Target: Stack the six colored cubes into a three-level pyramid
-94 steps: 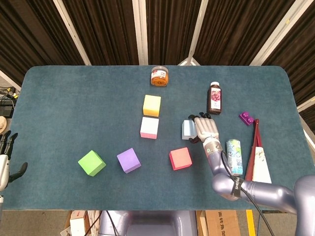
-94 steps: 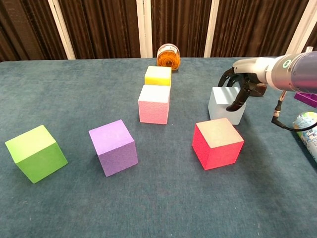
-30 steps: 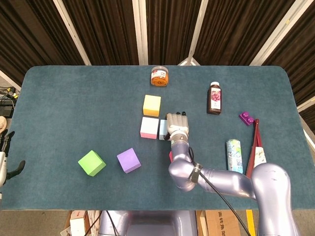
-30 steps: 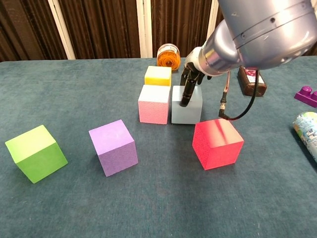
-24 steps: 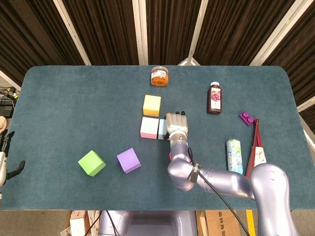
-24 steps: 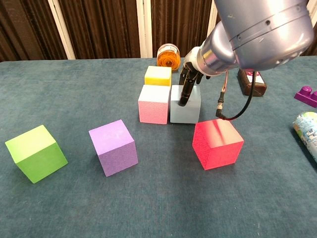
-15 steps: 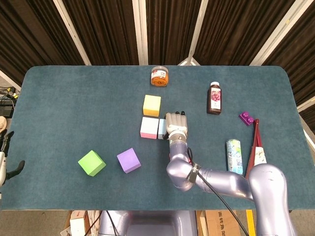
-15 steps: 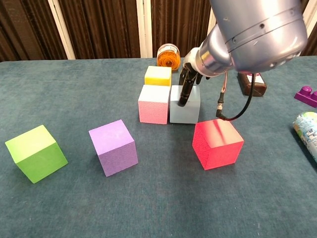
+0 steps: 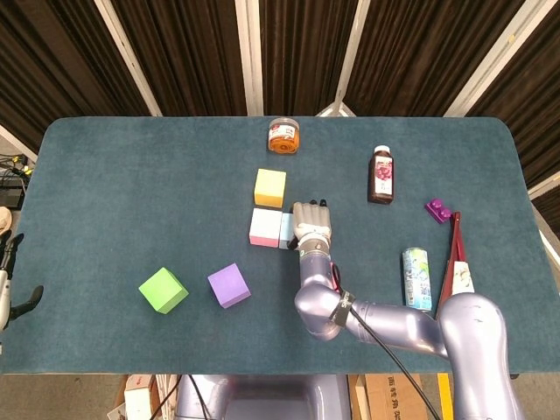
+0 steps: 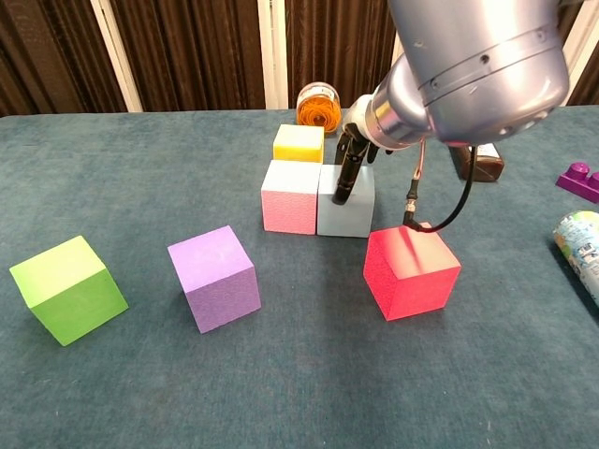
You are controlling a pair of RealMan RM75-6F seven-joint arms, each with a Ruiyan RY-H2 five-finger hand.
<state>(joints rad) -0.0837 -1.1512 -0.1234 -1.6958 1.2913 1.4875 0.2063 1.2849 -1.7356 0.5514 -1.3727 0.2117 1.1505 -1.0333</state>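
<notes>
The right hand (image 10: 348,164) has brought the pale blue foam cube (image 10: 344,202) from well to the right of the pale pink foam cube (image 10: 291,195) until the two now touch side by side, a gap that was narrow a second ago having closed. Its fingers still drape over the blue cube's top and front face, gripping it. That looks like the start of the pyramid's bottom row, judged from the task; a third cube is still needed beside them.

Six cubes count out on the teal felt counter (image 9: 131,184): the pink and blue pair, one yellow foam cube (image 10: 299,142) just behind the pink, one red foam cube (image 10: 411,270) in front and to the right of the pink, one purple foam cube (image 10: 213,277) in front and to its left, and one green foam cube (image 10: 67,288) further left again. None is stacked yet.

The left hand (image 9: 7,289) hangs off the counter's left edge, far from the pink cube, holding nothing; whether its fingers are spread I cannot tell
</notes>
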